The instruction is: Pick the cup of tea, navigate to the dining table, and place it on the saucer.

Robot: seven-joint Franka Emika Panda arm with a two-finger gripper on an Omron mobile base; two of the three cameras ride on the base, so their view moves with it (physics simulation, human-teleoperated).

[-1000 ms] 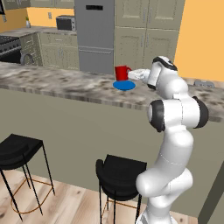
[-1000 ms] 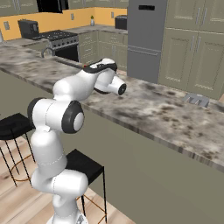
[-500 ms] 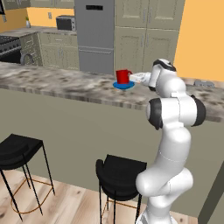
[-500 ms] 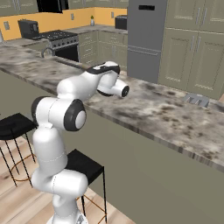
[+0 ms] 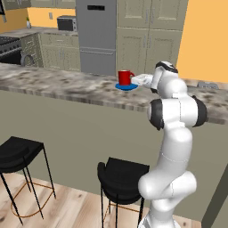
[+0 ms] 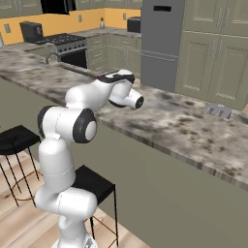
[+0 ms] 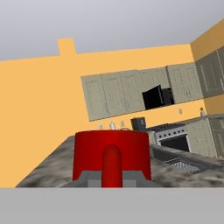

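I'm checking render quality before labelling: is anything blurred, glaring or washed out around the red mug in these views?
Left base view: soft overall, cup of tea small but distinct on the saucer, no glare. Right base view: even lighting, faint shading on the dining table. Hand view: the cup is sharp with a mild gloss, background cabinets slightly soft.

The long bench has a grey-brown speckled marble top and a plain beige-grey front. A flat blue saucer lies on the top toward its far edge, and a red mug stands upright on the saucer. A small grey fitting sits farther along the top.
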